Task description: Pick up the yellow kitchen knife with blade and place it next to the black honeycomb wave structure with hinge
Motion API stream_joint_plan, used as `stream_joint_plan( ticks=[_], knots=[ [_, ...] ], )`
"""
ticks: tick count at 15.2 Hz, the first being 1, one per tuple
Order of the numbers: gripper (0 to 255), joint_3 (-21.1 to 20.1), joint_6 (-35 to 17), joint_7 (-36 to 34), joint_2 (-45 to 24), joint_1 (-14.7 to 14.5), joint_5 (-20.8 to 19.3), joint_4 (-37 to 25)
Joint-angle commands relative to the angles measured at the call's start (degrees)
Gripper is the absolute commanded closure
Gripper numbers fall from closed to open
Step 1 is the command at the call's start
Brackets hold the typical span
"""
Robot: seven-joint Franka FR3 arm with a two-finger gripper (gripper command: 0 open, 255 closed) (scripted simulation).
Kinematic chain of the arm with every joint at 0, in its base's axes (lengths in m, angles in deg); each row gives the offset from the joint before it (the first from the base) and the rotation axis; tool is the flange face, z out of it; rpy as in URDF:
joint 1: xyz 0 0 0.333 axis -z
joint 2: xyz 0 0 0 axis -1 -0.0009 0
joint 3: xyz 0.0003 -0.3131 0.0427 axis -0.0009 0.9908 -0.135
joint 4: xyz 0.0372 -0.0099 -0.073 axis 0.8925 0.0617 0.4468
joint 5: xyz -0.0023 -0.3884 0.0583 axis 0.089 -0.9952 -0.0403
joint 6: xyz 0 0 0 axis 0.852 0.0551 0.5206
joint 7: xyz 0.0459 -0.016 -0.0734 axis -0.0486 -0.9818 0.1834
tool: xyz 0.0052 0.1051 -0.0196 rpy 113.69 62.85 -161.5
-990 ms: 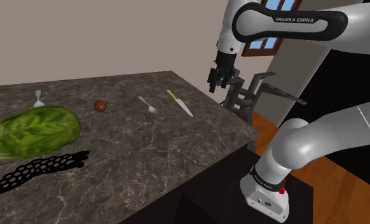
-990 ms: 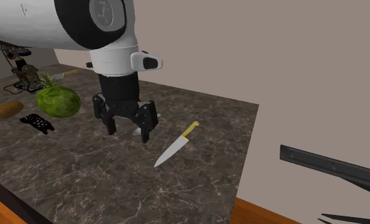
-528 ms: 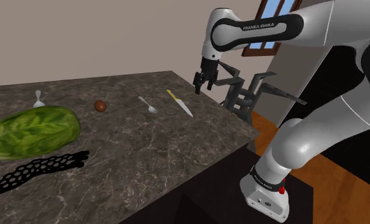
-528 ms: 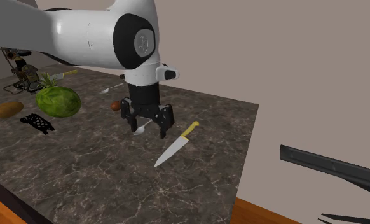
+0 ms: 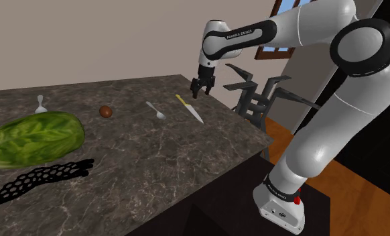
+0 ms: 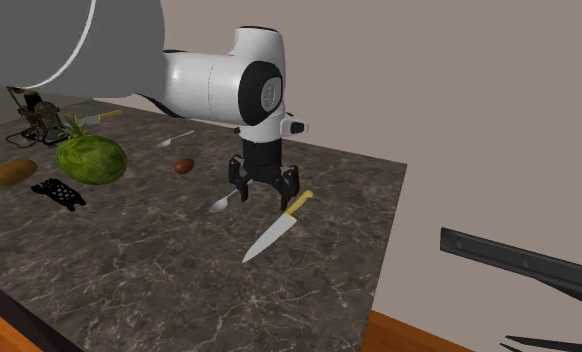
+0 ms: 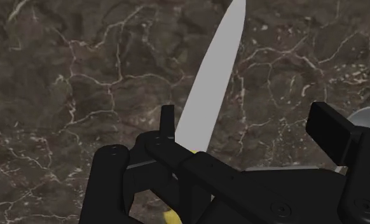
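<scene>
**Swung in over knife (image 6: 277, 228), hand (image 6: 263, 200) open**

Brought across a short way over the surface a second ago to just above the knife's yellow handle. Hangs upright there in the second exterior view, fingers spread wide, clasping nothing, tips short of the marbled top. Seen through the wrist view: pale blade (image 7: 215, 76) running straight out ahead between the two fingers, a sliver of yellow handle tucked under the hand.

Knife unmoved, lying flat near the surface's far corner, handle toward the far edge in the shoulder view, blade tip toward the near side.

Just beside it, on the shoulder view's left and not touching: grey spoon (image 5: 157, 110). Further left, small brown ball (image 5: 106, 111). Beyond that, second spoon (image 5: 41, 104) near the far edge and big green lettuce (image 5: 33, 137).

Well apart from the knife, at the shoulder view's lower left by the near edge: black honeycomb (image 5: 43, 178), lying flat just in front of the lettuce.
</scene>
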State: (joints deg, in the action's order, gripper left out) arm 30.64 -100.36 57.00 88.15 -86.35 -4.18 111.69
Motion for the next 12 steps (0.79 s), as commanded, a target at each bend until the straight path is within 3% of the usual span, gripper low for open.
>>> stream_joint_plan(
  ticks=[1,9,12],
  knots=[
    [0,0.3,-1.7,0.6,-4.4,0.2,0.4,-2.9],
    [0,0.9,-4.8,3.2,-21.8,1.5,2.7,-18.4],
    [0,0.9,-6.1,3.4,-23.5,1.6,2.9,-18.7]
  ],
)
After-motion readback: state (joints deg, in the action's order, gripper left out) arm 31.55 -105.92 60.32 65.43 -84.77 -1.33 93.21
